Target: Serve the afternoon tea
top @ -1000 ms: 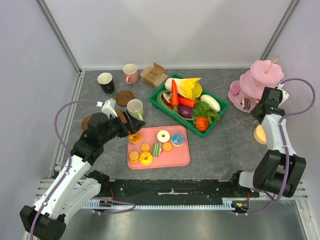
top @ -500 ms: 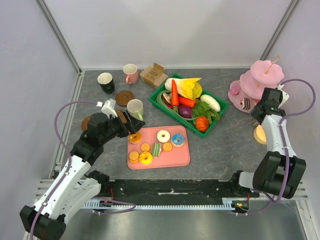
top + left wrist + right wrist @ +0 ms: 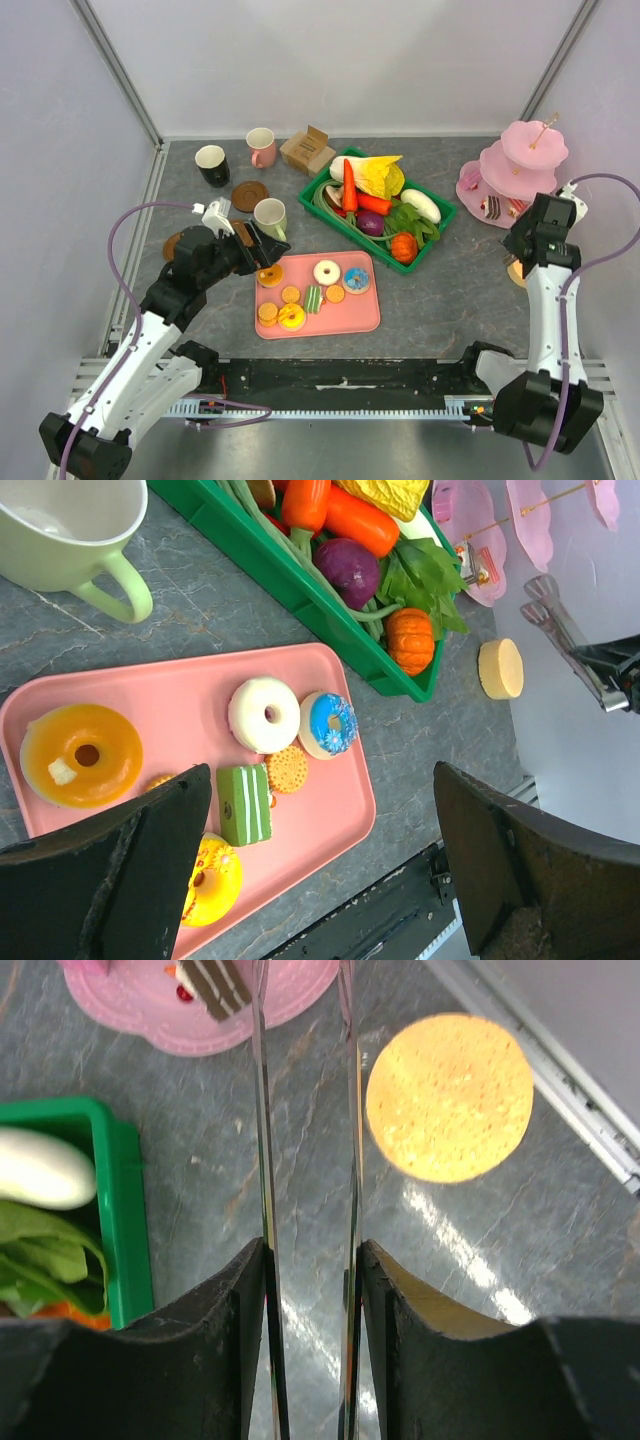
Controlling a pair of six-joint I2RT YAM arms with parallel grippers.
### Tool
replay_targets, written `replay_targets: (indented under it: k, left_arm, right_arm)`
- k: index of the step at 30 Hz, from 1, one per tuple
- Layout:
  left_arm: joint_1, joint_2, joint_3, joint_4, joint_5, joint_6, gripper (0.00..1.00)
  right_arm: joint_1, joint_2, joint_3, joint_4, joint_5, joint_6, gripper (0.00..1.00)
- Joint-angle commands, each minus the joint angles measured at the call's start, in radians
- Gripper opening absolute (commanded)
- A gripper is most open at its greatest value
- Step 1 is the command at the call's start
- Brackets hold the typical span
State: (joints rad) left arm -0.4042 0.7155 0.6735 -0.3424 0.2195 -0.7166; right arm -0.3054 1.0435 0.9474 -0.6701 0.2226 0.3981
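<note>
L gripper (image 3: 322,785): wide open, nothing in it. Hovers over far-left corner of pink tray (image 3: 345,318), near pale-green mug (image 3: 60,530).
R gripper (image 3: 310,1260): clamped on metal tongs (image 3: 262,1120), one tong arm against each finger. Arms stand apart, nothing between them where visible.
Tong tips: cut off at top of R wrist view. L wrist view shows them apart but blurry; too small in top view.
Tray load: orange donut (image 3: 80,755), white donut (image 3: 264,714), blue donut (image 3: 328,724), green striped slice (image 3: 244,802), small biscuit (image 3: 288,768). Yellow donut (image 3: 212,878) half hidden behind L finger, and another biscuit is nearly all hidden there.
Big round biscuit (image 3: 449,1097): flat on table beside the tongs, not touching them. Mostly behind R arm in top view.
Stand: pink tiered stand (image 3: 520,160) at far right. Choc-striped slice (image 3: 215,985) on bottom tier, clipped by frame edge. Item next to it can't be ID'd.
Mugs: black mug (image 3: 211,165) and pink mug (image 3: 261,147) upright at rear left.
Coasters: coaster (image 3: 250,195) lies in the open between black and pale-green mugs. 2nd coaster (image 3: 176,243) mostly under L arm.
Other: cardboard box (image 3: 308,150) beside pink mug. Green crate (image 3: 440,215) of veg mid-table.
</note>
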Motion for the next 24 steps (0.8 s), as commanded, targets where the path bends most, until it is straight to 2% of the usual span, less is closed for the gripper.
replay_targets:
  k: [1,6,10,13,16,18,21,24]
  left_arm:
    - [0.002,0.004,0.009,0.008,0.003,-0.023,0.98]
    - [0.004,0.016,0.015,-0.006,-0.009,-0.023,0.98]
    - [0.004,0.021,0.018,-0.010,-0.009,-0.026,0.98]
    - [0.002,0.021,0.020,-0.018,-0.020,-0.026,0.98]
    - [0.004,0.019,0.026,-0.027,-0.026,-0.026,0.98]
    - [0.004,0.018,0.026,-0.033,-0.028,-0.027,0.98]
    - [0.002,0.018,0.026,-0.038,-0.029,-0.032,0.98]
    - [0.004,0.019,0.023,-0.052,-0.042,-0.033,0.98]
  right_arm:
    - [-0.004,-0.100,-0.041,-0.071,-0.115,0.012,0.48]
    - [-0.003,-0.178,-0.050,-0.121,-0.228,0.002,0.49]
    - [-0.003,-0.227,-0.036,-0.152,-0.385,-0.015,0.49]
    - [-0.003,-0.258,-0.010,-0.163,-0.564,-0.041,0.49]
    - [0.000,-0.275,0.013,-0.160,-0.834,-0.059,0.49]
    - [0.047,-0.281,0.024,-0.139,-0.917,-0.045,0.49]
    - [0.152,-0.298,0.019,-0.079,-0.947,0.008,0.49]
    - [0.341,-0.290,0.004,-0.002,-0.905,0.097,0.49]
